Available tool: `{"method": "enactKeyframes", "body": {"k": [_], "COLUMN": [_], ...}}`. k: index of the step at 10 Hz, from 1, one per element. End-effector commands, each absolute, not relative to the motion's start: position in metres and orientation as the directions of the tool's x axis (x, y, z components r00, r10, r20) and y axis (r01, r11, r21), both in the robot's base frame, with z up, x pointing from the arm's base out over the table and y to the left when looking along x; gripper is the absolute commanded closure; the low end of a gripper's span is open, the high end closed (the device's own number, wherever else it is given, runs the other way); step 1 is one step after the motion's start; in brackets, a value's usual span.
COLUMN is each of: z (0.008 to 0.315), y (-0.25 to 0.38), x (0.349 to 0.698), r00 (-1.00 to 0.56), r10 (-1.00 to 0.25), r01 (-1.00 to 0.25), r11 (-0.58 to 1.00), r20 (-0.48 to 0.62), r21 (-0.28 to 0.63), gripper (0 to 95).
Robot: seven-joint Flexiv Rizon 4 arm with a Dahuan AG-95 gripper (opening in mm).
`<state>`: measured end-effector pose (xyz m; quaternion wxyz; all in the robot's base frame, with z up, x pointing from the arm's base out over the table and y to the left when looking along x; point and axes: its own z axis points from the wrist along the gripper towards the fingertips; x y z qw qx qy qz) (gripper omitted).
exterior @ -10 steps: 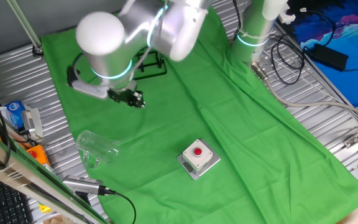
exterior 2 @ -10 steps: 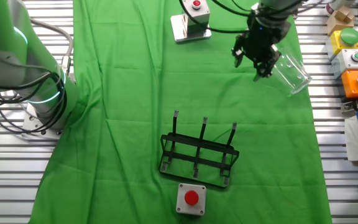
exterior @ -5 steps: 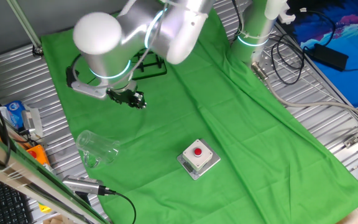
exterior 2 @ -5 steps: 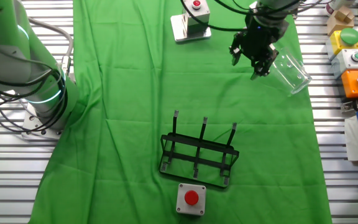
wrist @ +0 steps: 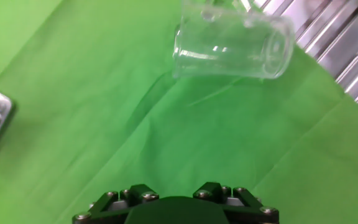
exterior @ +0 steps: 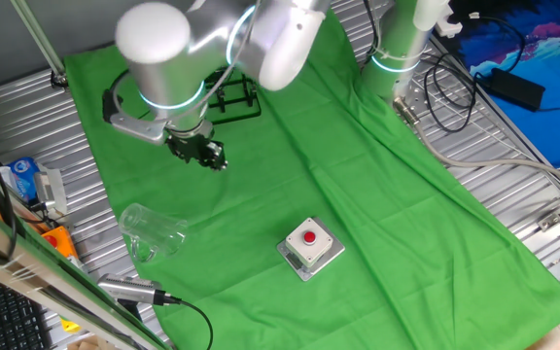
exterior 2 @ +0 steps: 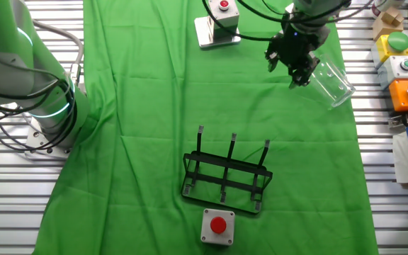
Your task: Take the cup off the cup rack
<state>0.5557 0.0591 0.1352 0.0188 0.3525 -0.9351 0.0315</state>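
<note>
The clear cup [exterior: 152, 231] lies on its side on the green cloth, near the cloth's edge. It also shows in the other fixed view [exterior 2: 331, 81] and at the top of the hand view [wrist: 232, 43]. The black wire cup rack [exterior 2: 225, 177] stands empty, well away from the cup; in one fixed view the rack [exterior: 233, 98] is partly hidden behind the arm. My gripper [exterior 2: 293, 65] hovers just beside the cup, apart from it, open and holding nothing. It also shows in one fixed view [exterior: 207, 156].
A grey box with a red button [exterior: 310, 246] sits on the cloth near the cup. A second red-button box [exterior 2: 218, 227] sits in front of the rack. Coloured button boxes [exterior 2: 402, 67] and cables lie on the metal slats beside the cloth.
The arm's upper joints have shifted slightly. The gripper stays about where it was beside the cup. The cup has not moved.
</note>
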Motion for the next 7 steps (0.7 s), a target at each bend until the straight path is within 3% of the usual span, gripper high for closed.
{"method": "enactKeyframes", "body": {"k": [1, 7], "z": [0.139, 0.144], "y": [0.060, 0.054], "x": [0.574, 0.606], "r00": [-0.756, -0.759], "r10": [-0.654, -0.651], "r01": [-0.655, -0.651], "r11": [0.754, 0.759], "r20": [0.036, 0.009], "r21": [-0.049, -0.013], "gripper": [38.0, 38.0]}}
